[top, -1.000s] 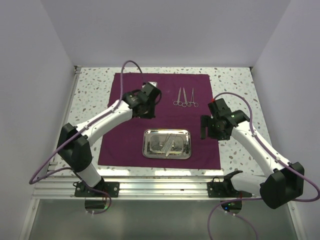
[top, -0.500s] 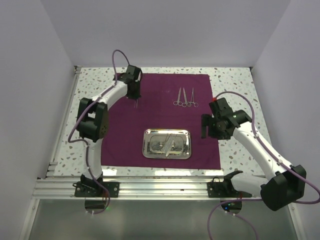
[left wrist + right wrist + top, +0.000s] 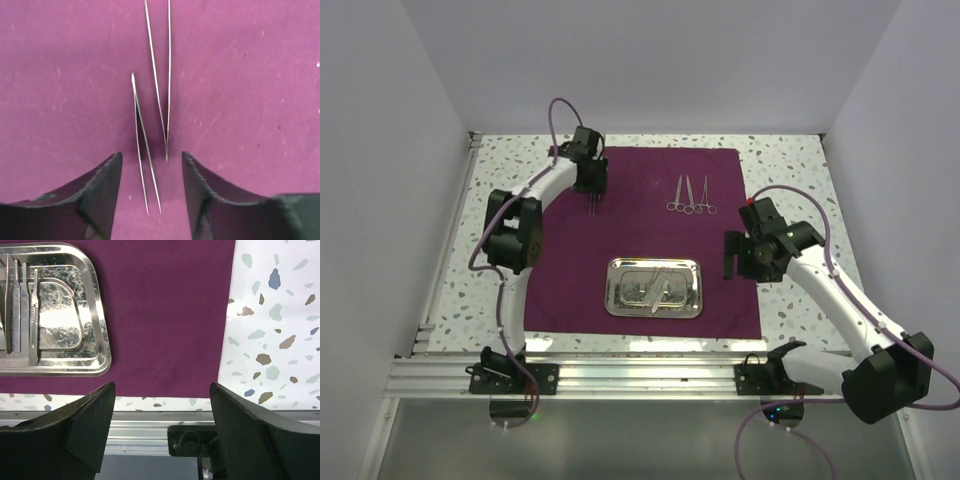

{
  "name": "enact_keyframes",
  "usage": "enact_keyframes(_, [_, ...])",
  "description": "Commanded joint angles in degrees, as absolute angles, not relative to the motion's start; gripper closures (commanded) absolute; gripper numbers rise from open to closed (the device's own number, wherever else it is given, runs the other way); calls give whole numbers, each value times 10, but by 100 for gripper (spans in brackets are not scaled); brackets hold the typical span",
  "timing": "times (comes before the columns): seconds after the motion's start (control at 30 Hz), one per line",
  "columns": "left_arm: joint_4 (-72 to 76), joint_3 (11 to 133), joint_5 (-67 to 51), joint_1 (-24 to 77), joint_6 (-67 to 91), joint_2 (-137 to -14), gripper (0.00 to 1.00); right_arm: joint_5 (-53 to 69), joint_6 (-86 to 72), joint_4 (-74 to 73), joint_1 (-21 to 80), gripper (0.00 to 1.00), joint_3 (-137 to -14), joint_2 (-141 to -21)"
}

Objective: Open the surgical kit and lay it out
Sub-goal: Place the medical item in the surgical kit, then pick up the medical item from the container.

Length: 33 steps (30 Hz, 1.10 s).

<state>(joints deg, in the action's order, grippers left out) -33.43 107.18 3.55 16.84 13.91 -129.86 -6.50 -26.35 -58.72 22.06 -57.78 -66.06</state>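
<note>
- Cloth first: the dark purple wrap (image 3: pixel 570 270) lies opened out flat on the white speckled tabletop (image 3: pixel 790 160), covering most of the middle.
- Near the front of the wrap sits the shiny rectangular steel tray with rounded corners (image 3: pixel 655 261), with a few slim flat silver tools (image 3: pixel 655 288) lying lengthwise inside it.
- Towards the far right of the wrap, three thin silver ring-handled forceps (image 3: pixel 688 195) lie side by side, rings pointing to the near side, well apart from the tray.
- The left claw (image 3: pixel 151 157) is out over the far left part of the wrap, pointing down, its two dark fingers parted and pinching nothing.
- From its wrist camera, two fine silver tweezers lie on the purple fabric between those fingers. One pair (image 3: pixel 139 125) points away from the claw and the other (image 3: pixel 167 100), just beside it, points towards it. Neither finger touches them.
- The right claw (image 3: pixel 161 387) hangs over the near right corner of the wrap, fingers spread wide with nothing between them. The tray's right end is off to its left, and bare speckled table lies to its right.
- Both arms are well apart from each other, one on each side of the wrap.
</note>
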Motion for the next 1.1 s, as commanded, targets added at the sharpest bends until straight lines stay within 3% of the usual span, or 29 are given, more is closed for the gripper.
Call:
enact_keyframes(0.0, [-333, 1047, 31, 167, 137, -1224, 43, -67, -262, -577, 221, 20, -585, -674])
enact_keyframes(0.17, [-333, 958, 37, 200, 142, -1108, 42, -62, -259, -562, 221, 20, -583, -685])
enact_keyframes(0.5, [-247, 715, -45, 394, 234, -990, 39, -42, -250, -541, 222, 20, -570, -689])
enact_keyframes(1.07, [-242, 742, -2, 482, 268, -1101, 46, -33, -238, -548, 221, 21, -562, -666])
